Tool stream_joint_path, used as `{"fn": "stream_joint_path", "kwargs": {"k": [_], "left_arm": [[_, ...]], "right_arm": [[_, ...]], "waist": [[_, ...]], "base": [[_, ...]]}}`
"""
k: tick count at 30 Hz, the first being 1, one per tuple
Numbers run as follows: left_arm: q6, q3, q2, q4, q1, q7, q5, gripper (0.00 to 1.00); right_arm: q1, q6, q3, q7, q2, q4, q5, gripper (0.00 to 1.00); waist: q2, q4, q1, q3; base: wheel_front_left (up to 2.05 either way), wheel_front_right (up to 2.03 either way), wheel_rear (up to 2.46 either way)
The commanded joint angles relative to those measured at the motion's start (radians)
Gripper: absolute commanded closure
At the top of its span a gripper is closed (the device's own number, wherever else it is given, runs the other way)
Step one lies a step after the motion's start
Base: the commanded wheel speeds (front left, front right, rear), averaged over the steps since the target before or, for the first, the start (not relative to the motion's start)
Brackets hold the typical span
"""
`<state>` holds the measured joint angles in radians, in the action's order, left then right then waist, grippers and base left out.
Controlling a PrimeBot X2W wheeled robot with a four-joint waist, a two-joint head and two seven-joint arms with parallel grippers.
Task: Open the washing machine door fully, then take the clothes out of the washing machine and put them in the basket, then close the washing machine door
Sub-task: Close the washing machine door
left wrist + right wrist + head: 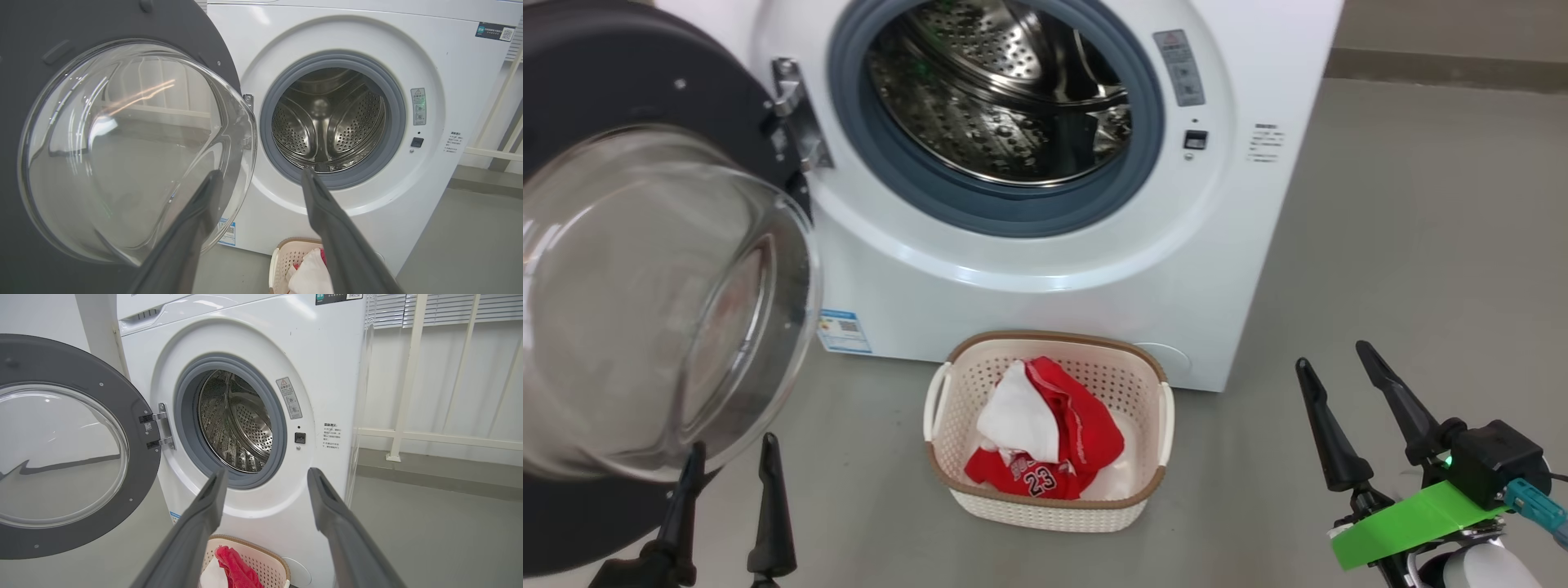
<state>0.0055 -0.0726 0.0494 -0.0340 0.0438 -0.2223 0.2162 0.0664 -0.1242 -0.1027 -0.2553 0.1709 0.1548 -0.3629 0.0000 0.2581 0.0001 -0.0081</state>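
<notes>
Door (pixel 645 286) stood wide open left, glass edge near left claw (pixel 731 453), spread, empty. Right claw (pixel 1334 359) spread, empty; open floor (pixel 1421 245) right. Clothes (pixel 1054 441) in basket (pixel 1054 336).

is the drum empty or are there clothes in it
Empty, as far as visible: the drum shows only bare perforated steel, and the clothes lie in the basket.

Smooth grey floor (pixel 1421 229): bare, matt finish, evenly lit by soft, diffuse light. Plain white wall (pixel 482 384) on the right-hand side, with a darker grey skirting band (pixel 441 477) running along its foot. Cream-white painted railing (pixel 408 375) of posts and rails stands just before that wall. White slatted blind (pixel 445 308) hangs above.
</notes>
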Motion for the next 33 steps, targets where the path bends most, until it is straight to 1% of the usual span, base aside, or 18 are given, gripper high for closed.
{"fn": "stream_joint_path", "kwargs": {"k": [1, 7, 14, 20, 30, 31, 32, 33], "left_arm": [[0.005, -0.03, 0.019, 0.033, -0.015, -0.002, -0.005, 0.0], [0.01, -0.027, 0.029, 0.041, -0.004, 0.005, -0.009, 0.0], [0.021, -0.029, 0.036, 0.05, 0.011, 0.009, -0.01, 0.0], [0.033, -0.031, 0.037, 0.058, 0.016, 0.007, -0.01, 0.0], [0.044, -0.029, 0.037, 0.065, 0.022, -0.004, -0.01, 0.0], [0.044, -0.027, 0.037, 0.064, 0.022, -0.004, -0.009, 0.5], [0.043, -0.025, 0.038, 0.065, 0.022, -0.005, -0.009, 0.96], [0.043, -0.024, 0.039, 0.064, 0.021, -0.006, -0.009, 1.0]], "right_arm": [[0.029, -0.007, -0.021, -0.006, 0.005, -0.028, -0.001, 0.0], [0.015, -0.007, -0.028, -0.006, -0.001, -0.028, 0.001, 0.0], [0.012, -0.007, -0.032, -0.006, -0.002, -0.027, 0.001, 0.0], [0.008, -0.007, -0.035, -0.006, -0.003, -0.026, 0.001, 0.0], [0.009, -0.007, -0.041, -0.006, 0.004, -0.023, -0.005, 0.0], [0.009, -0.007, -0.04, -0.006, 0.004, -0.022, -0.005, 0.0], [0.009, -0.007, -0.04, -0.006, 0.005, -0.022, -0.005, 0.0], [0.009, -0.007, -0.04, -0.006, 0.005, -0.021, -0.005, 0.0]], "waist": [[0.0, 0.046, -0.0001, -0.015], [0.0, 0.098, -0.0001, -0.033], [0.0, 0.127, -0.0001, -0.039], [0.0, 0.134, -0.0001, -0.039], [0.0, 0.124, -0.0001, -0.033], [0.0, 0.123, -0.0001, -0.032], [0.0, 0.121, -0.0001, -0.031], [0.0, 0.12, -0.0001, -0.031]], "base": [[0.0, 0.0, 0.0], [0.0, 0.0, 0.0], [0.0, 0.0, 0.0], [0.0, 0.0, 0.0], [0.0, 0.0, 0.0], [0.0, 0.0, 0.0], [0.0, 0.0, 0.0], [0.0, 0.0, 0.0]]}}
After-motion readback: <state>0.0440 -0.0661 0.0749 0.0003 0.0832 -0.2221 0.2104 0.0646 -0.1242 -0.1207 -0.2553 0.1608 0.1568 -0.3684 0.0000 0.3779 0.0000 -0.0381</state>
